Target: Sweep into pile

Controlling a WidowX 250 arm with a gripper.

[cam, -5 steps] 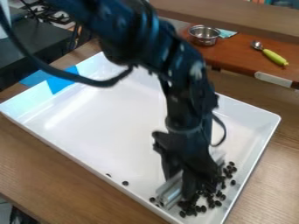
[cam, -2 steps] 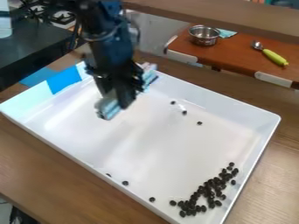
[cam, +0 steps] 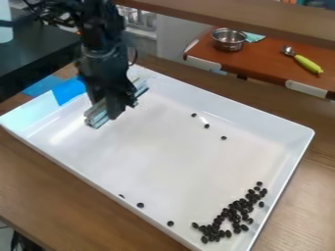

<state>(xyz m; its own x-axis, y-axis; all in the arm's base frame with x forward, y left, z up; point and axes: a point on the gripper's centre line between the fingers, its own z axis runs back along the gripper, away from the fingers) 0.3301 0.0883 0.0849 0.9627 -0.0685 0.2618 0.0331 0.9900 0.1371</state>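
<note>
I have the gripper [cam: 112,109] closed on the sweeping bar [cam: 96,118], which juts out to both sides of the fingers. A second ago both were down at the pile of dark pieces [cam: 239,211]; since then I've brought them across to the upper-left part of the tray [cam: 163,157], and the pile now sits well apart, down and right of the fingers. The bar's long axis slants from lower left to upper right. Three loose pieces [cam: 206,126] lie right of the fingers; three more [cam: 140,205] lie below them, along the tray's near side.
</note>
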